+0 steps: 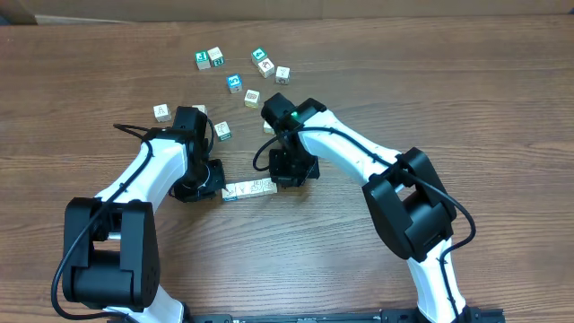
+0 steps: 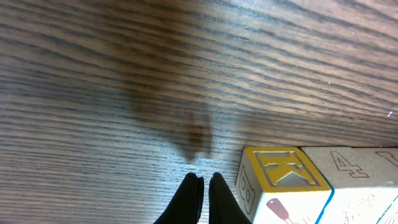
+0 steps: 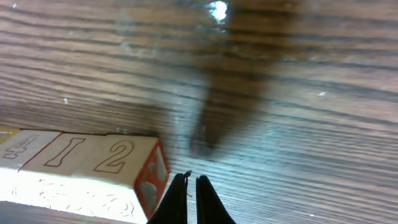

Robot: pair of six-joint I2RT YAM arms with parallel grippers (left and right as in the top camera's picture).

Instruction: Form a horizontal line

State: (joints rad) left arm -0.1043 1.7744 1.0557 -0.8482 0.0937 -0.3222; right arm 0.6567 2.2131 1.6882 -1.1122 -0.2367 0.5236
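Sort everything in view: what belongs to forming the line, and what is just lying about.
Job in hand:
- row of cubes, running from the K cube to the 2 cube
- left end effector and right end effector, both shut, one at each end of the row

Lying about:
- green cube
- blue cube
- pale cube
- other scattered cubes

— What sort of place are we looking at?

— It is looking like a robotics lab bench. A white-and-black left arm [image 1: 143,172] and right arm [image 1: 354,148] are reaching over a wood-grain table [image 1: 502,90], with a black cable [image 1: 130,130] trailing behind.

— Is anything homely showing?

— Only toys, and they are serving as test props. Loose letter cubes [image 1: 234,82] are lying about, and a row of cubes [image 1: 249,189] is sitting between the arms. Brown cardboard [image 1: 269,5] is edging the far side.
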